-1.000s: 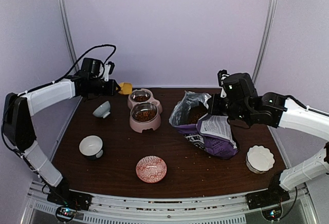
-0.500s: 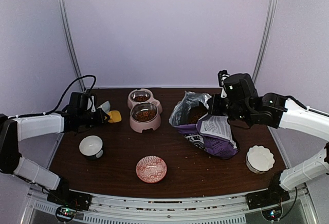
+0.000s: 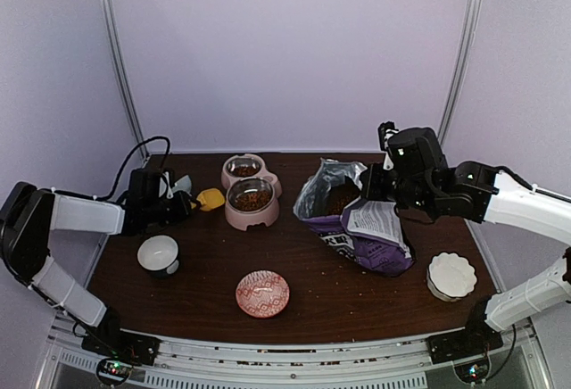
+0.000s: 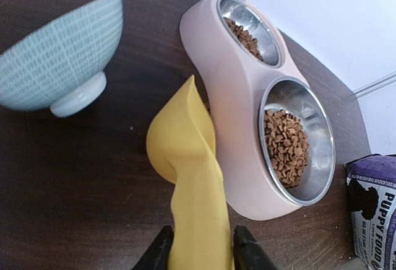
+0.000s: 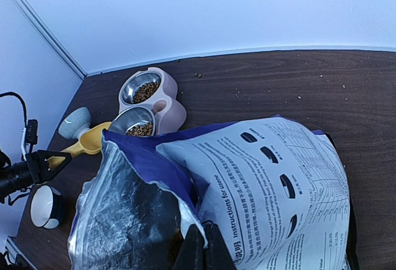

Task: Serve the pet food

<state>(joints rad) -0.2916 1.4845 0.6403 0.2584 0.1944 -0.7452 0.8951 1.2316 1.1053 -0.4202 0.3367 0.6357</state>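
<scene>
The purple bag lies open on the table with its white back up and brown kibble dim inside its mouth. The right jaws are pinched shut on the bag's upper rim, just above that kibble. The pink double feeder holds pet food in both steel cups. The white fluted bowl, red patterned dish and small white bowl look empty; the teal bowl's inside is hidden. The left jaws are opening around the handle of the yellow scoop, its head just beside the feeder's pink wall, near the kibble but apart from it.
</scene>
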